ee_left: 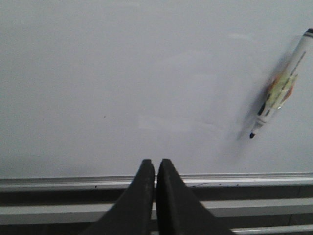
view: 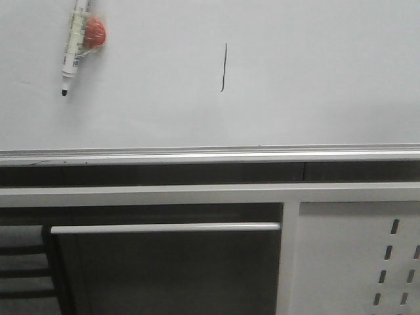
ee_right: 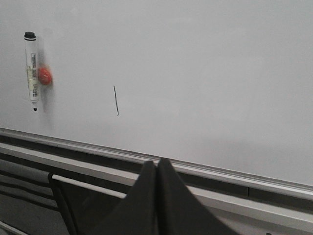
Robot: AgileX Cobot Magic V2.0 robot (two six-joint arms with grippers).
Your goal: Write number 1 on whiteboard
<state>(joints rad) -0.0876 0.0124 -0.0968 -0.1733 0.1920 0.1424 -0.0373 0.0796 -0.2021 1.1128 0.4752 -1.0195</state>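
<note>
A capless marker pen [view: 74, 46] lies at about ten o'clock on the whiteboard [view: 315, 79] in the front view, tip down, with an orange-red lump [view: 96, 32] strapped to its barrel on the side nearer the stroke. To its right, near twelve o'clock and well apart from the pen, stands the number 1 [view: 224, 67]: a thin black vertical line with a slight hook at its foot. Below runs the board's silver edge rail [view: 210, 155], and at about five o'clock a white slotted panel [view: 357, 256].

Neither arm appears in the front view. Each wrist camera shows its own gripper held off the board, on the near side of the rail: the left gripper [ee_left: 155, 169] with jaws pressed together on nothing, the right gripper [ee_right: 157, 169] likewise closed and empty.

Judging by the finished stroke and the pen resting free, the writing step looks complete; little seems left beyond keeping both arms clear of the board so the mark is not smudged.

The pen's upper end is cut off by the front frame, its label print is too small to read, and what the orange lump is cannot be made out. The left wrist view is blurred around the pen and does not show the digit.
</note>
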